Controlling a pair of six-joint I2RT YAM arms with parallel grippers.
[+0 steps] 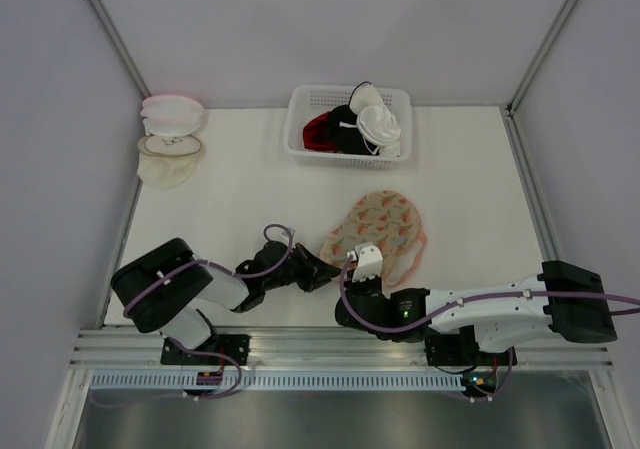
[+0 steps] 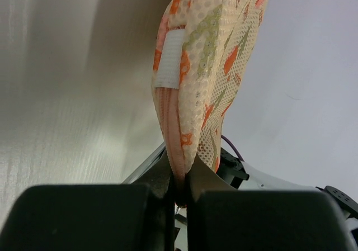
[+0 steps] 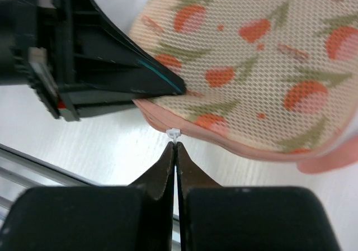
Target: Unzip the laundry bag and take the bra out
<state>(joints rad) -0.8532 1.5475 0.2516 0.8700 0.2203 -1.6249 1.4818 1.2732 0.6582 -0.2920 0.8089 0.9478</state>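
Beige floral mesh, one laundry bag (image 1: 382, 221) by the table's (image 1: 240, 199) near edge, left tool (image 2: 179, 178) clamped on its pink trim (image 2: 170, 133), right tool (image 3: 175, 150) pinched on one white zip pull (image 3: 174, 133), two pouches (image 1: 172, 116) far-left corner, one basket (image 1: 296, 129) far edge

Centre frame: right gripper (image 3: 175, 146) pinched tight on a white tab (image 3: 173, 132), probably the zipper pull. Upper right: laundry bag (image 3: 251, 66). Upper left: left gripper (image 3: 165, 88) clamping its edge.

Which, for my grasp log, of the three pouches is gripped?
The floral pouch: left gripper clamps its edge, right gripper pinches its zip tab. The pink-rimmed pouch and cream pouch lie untouched, far left.
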